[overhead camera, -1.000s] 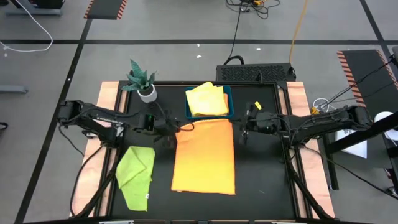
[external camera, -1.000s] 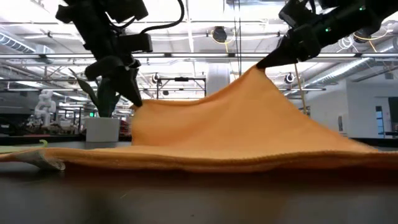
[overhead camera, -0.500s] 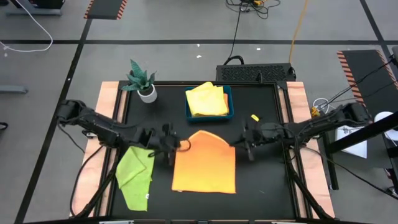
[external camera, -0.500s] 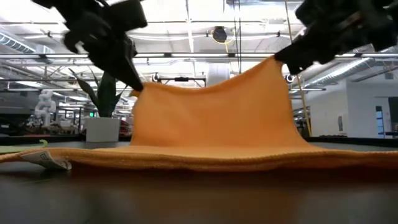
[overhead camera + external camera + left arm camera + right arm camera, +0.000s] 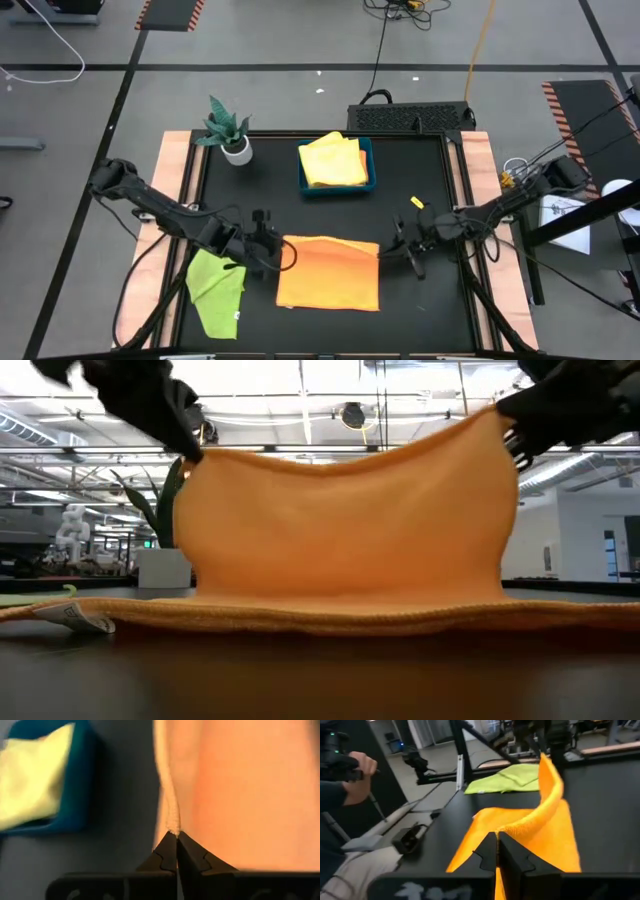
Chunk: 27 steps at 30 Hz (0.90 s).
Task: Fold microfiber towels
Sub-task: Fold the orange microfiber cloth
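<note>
An orange towel point(image 5: 328, 272) lies mid-worktop point(image 5: 420, 170), its far edge lifted and doubled toward the near edge. The left gripper point(image 5: 272, 244) and right gripper point(image 5: 398, 247) each pinch one raised corner, fingers pressed together on the cloth. A lime towel point(image 5: 215, 285) lies just beside it, and yellow towels point(image 5: 332, 160) fill a blue tray point(image 5: 371, 165).

Grey floor point(image 5: 250, 95) with dark lines, hazard-striped mats point(image 5: 168, 14), trailing cables point(image 5: 380, 45), ceiling lights point(image 5: 300, 400) overhead

Orange towel point(image 5: 328, 275) half-folded mid-table with far edge lifted, lime towel point(image 5: 216, 285) crumpled beside it, yellow towel point(image 5: 332, 162) behind
</note>
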Each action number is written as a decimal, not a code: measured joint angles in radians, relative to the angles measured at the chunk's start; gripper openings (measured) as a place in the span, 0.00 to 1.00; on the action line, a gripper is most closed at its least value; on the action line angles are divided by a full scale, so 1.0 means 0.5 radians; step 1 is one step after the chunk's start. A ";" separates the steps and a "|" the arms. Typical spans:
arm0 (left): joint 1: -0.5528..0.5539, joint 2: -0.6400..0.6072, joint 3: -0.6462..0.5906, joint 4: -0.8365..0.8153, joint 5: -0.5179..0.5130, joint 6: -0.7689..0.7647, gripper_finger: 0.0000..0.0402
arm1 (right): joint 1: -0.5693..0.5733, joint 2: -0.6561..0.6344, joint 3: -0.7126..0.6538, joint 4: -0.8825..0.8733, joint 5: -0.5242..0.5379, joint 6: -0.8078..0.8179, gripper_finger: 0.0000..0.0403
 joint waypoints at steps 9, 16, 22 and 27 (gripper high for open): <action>-0.119 0.049 -0.024 0.013 0.263 -0.297 0.00 | 0.230 0.170 0.002 0.011 0.258 0.179 0.00; -0.231 0.174 -0.027 0.068 0.313 -0.500 0.01 | 0.326 0.497 0.002 0.288 0.267 0.331 0.00; -0.312 0.319 -0.026 0.287 0.387 -0.584 0.02 | 0.418 0.666 0.002 0.451 0.264 0.385 0.00; -0.364 0.430 -0.026 0.383 0.441 -0.633 0.02 | 0.486 0.754 0.003 0.629 0.268 0.386 0.00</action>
